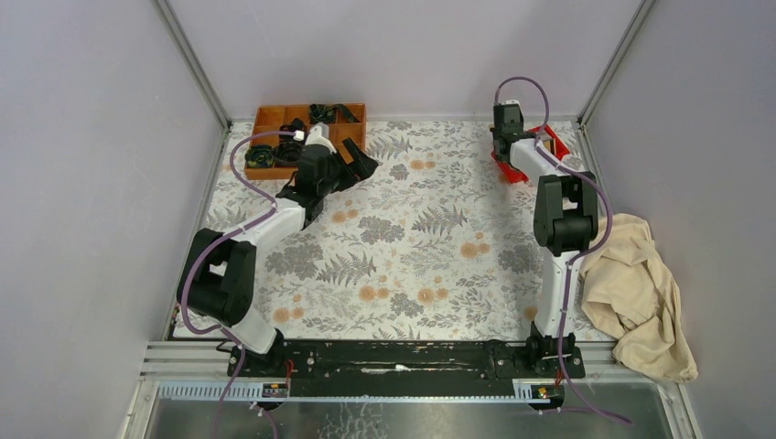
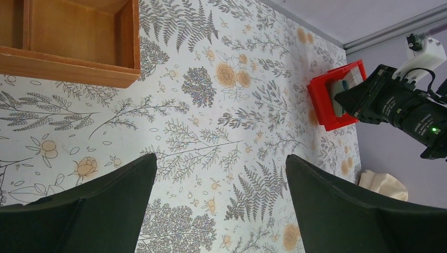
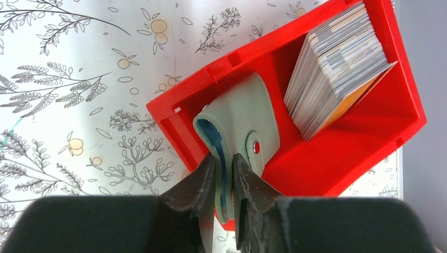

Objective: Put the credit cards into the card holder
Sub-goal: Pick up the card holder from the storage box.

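The card holder (image 3: 242,116), a sage-green folded wallet with a snap tab, stands on edge in a red bin (image 3: 327,158). My right gripper (image 3: 224,158) is shut on its near edge, one finger on each side. The credit cards (image 3: 337,68) stand as a thick stack in the same bin, to the right of the wallet, with a yellow-tan one on the outside. In the top view the right gripper (image 1: 506,151) reaches down into the bin (image 1: 509,172) at the far right. My left gripper (image 1: 361,165) (image 2: 221,163) hovers open over the floral mat with nothing between its fingers.
A brown wooden compartment tray (image 1: 265,119) (image 2: 68,58) with dark parts sits at the far left, just behind the left gripper. A beige cloth (image 1: 641,293) lies crumpled at the right edge. Metal frame rails and grey walls close in the table.
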Action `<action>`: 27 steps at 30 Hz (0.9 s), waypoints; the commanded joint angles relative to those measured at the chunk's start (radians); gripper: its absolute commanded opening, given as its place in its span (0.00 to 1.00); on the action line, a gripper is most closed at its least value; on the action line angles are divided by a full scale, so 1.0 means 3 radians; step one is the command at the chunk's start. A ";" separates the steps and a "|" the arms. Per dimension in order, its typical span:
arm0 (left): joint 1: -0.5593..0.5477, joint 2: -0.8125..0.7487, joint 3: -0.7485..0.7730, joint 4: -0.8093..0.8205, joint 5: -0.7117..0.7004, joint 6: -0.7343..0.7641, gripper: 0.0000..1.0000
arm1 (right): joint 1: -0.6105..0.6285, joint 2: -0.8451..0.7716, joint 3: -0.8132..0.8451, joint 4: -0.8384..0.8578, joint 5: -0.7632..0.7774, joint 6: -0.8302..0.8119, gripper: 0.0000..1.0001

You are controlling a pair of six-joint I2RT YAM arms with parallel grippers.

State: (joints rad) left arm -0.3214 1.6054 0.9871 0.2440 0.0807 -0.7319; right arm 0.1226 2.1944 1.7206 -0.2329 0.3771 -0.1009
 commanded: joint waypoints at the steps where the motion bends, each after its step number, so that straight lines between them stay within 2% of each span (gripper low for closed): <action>1: -0.0025 -0.0065 0.0018 0.0175 -0.0034 -0.0049 1.00 | 0.0123 -0.0404 -0.0035 -0.0050 0.0097 -0.0019 0.02; 7: -0.0022 -0.0156 0.0010 0.0189 -0.0032 -0.0061 1.00 | 0.0238 -0.0716 -0.0079 -0.0075 0.0262 -0.0089 0.00; 15: -0.0020 -0.0386 -0.0054 0.0100 -0.0104 -0.0050 1.00 | 0.0533 -0.1163 -0.0402 -0.0094 0.0313 -0.0139 0.00; 22: 0.0060 -0.0641 -0.0276 -0.0132 -0.0183 -0.0110 1.00 | 0.1093 -0.1616 -0.1103 0.0103 0.0299 -0.0209 0.00; 27: 0.0245 -0.0739 -0.0480 -0.0288 -0.0019 -0.0305 1.00 | 0.1647 -0.1874 -0.1568 0.0267 0.0279 -0.0276 0.00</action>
State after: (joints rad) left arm -0.2905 1.4090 0.8883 0.2184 0.0505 -0.7750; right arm 0.5156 1.7233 1.3106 -0.2237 0.4519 -0.1482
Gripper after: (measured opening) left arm 0.998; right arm 0.210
